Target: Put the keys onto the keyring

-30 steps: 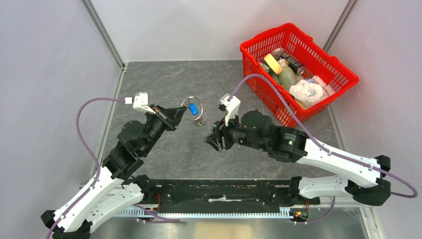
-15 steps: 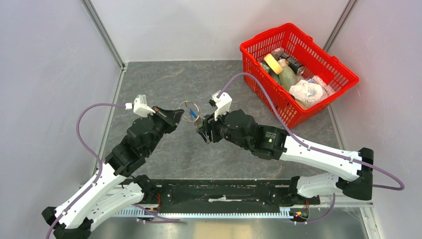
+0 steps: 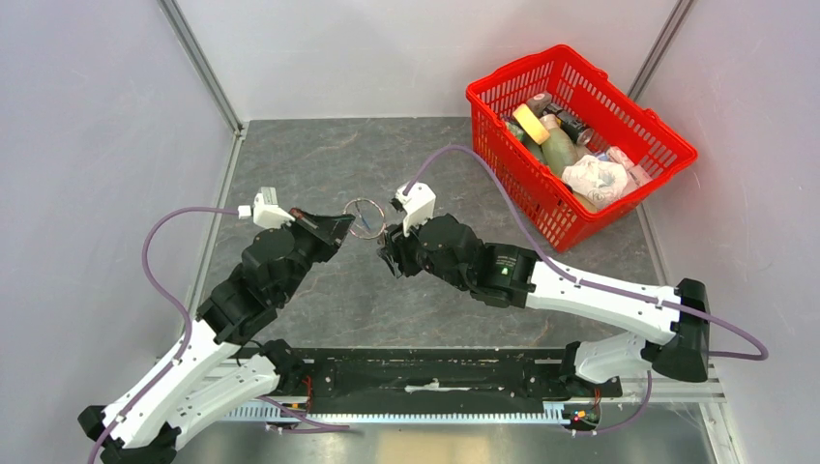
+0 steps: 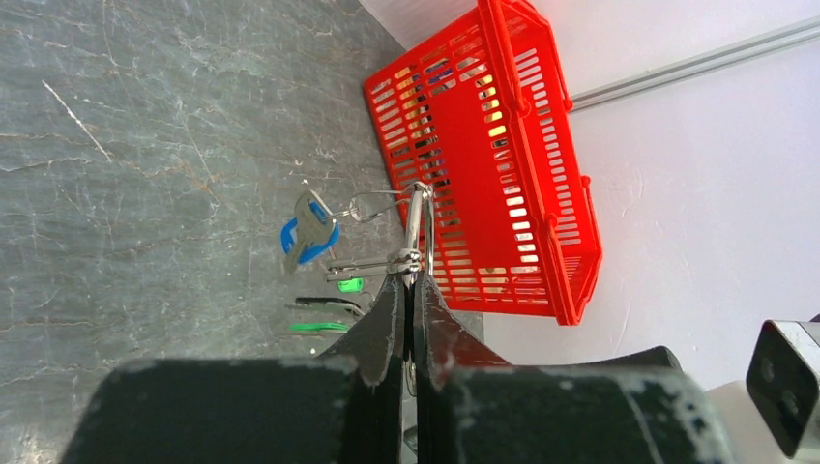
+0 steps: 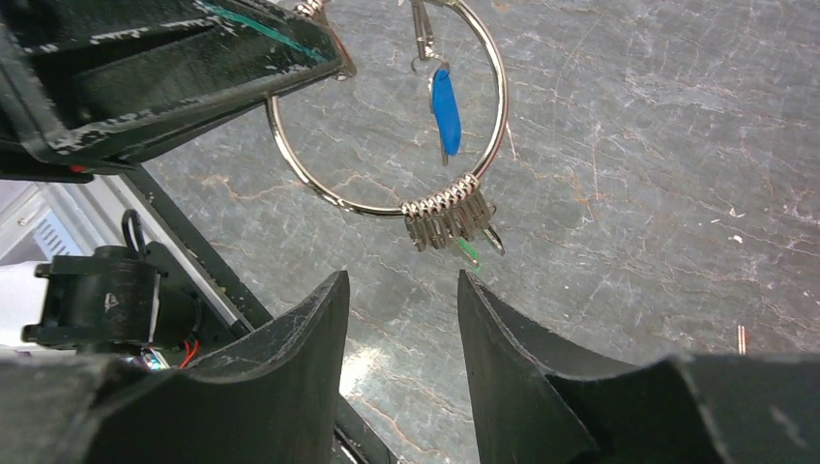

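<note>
My left gripper (image 3: 340, 224) is shut on the thin silver keyring (image 3: 366, 217) and holds it above the grey table. In the left wrist view the keyring (image 4: 418, 224) is edge-on at my left gripper's tips (image 4: 408, 280). A blue-headed key (image 4: 307, 237), green-headed keys (image 4: 350, 285) and a dark key (image 4: 324, 304) hang beside it. My right gripper (image 3: 389, 253) is open and empty, just right of the ring. In the right wrist view the keyring (image 5: 372, 207) carries the blue key (image 5: 445, 108) and a bunch of small clips (image 5: 450, 217), just beyond my open right gripper (image 5: 401, 275).
A red basket (image 3: 476, 95) with bottles, tape and a crumpled wrapper stands at the back right; it also shows in the left wrist view (image 4: 503, 58). Grey walls enclose the table on three sides. A black rail runs along the near edge.
My right gripper has moved down and to the left, close to the keyring. My left gripper has shifted slightly left with the ring still in it.
</note>
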Tool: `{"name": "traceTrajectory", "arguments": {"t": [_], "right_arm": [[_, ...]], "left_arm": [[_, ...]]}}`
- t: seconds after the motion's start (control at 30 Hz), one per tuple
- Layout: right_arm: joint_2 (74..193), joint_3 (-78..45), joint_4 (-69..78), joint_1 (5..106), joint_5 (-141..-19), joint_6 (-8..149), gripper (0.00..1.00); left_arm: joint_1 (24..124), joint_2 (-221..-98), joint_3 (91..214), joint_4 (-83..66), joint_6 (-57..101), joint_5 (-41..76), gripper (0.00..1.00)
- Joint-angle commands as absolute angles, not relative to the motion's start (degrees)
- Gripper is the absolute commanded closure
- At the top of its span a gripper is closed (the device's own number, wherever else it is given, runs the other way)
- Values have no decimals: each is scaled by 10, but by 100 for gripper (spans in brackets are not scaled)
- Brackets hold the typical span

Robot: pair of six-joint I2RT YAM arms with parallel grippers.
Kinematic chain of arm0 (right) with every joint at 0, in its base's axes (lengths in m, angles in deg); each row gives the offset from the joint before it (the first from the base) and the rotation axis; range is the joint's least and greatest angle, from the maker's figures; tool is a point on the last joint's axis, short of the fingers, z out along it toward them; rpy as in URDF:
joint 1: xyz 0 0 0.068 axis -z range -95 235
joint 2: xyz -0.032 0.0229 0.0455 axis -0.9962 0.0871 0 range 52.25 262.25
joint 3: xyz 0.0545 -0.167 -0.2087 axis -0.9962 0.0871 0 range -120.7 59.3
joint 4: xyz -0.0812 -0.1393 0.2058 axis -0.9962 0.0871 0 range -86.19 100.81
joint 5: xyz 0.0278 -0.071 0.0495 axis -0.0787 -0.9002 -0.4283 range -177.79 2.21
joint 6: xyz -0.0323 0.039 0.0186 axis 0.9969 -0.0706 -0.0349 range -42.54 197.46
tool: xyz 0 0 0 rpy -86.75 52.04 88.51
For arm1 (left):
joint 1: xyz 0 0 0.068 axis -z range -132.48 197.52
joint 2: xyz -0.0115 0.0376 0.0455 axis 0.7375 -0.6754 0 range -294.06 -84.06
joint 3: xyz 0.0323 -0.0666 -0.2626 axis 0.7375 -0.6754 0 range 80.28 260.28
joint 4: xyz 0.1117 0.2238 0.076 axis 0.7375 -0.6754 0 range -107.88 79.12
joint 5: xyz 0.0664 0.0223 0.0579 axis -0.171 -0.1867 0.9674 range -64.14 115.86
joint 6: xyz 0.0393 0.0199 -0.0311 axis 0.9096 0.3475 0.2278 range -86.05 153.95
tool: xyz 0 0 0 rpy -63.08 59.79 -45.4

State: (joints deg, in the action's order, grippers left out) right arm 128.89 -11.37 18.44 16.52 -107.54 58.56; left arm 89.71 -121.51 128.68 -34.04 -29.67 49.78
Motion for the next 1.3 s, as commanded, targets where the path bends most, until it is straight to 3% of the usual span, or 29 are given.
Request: {"name": "traceTrajectory", "arguments": {"t": [0.0,0.4,0.9,1.03,1.13,1.27], "right_arm": [[1296,-129,165,165,-1104,609,48],[1331,-152,149,165,-1113,618,63],[1352,-177,140,165,-1111,618,70],[1356,-179,141,165,-1120,619,81],[1356,-182,144,165,-1129,620,98],[1333,-179,164,165,-1133,625,100]], "left_arm": [[896,-1204,1316,-334,-336,521,98],[896,-1200,1322,-339,-335,518,98],[896,-1197,1322,-342,-333,519,98],[896,-1197,1322,-342,-333,518,98],[896,-1196,1322,-342,-333,519,98],[896,-1188,1323,-348,-332,527,98]]}}
